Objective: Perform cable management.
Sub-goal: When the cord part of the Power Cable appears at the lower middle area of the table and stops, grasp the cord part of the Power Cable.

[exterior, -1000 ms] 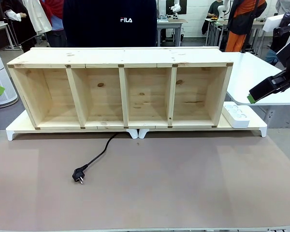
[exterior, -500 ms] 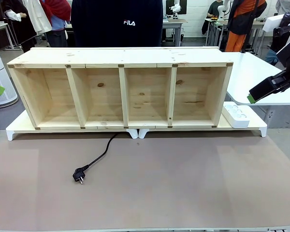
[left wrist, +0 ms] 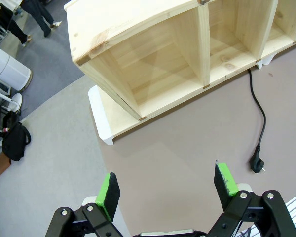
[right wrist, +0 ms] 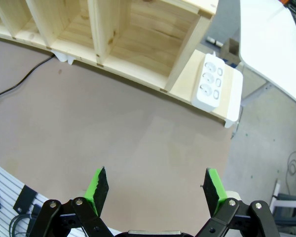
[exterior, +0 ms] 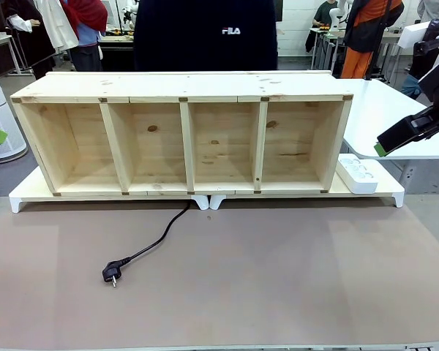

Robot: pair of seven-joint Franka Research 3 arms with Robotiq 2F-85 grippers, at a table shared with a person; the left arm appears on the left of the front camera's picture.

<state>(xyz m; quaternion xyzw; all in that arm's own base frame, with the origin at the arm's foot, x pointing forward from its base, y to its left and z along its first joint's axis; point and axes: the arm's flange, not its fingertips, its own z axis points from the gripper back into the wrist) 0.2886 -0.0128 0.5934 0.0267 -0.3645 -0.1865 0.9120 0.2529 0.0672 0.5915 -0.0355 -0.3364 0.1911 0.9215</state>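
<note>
left pincer (left wrist: 167,185) hung spread and empty above the bench (left wrist: 177,148), the cable (left wrist: 260,113) lying ahead to its right; right pincer (right wrist: 155,190) was spread too, holding nothing.

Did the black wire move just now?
Yes. The cable slid farther out from under the wooden shelf; its plug now lies nearer the robot, slightly left. The person behind stepped right. The left gripper and right gripper stayed open, and the shelf stayed put.
</note>
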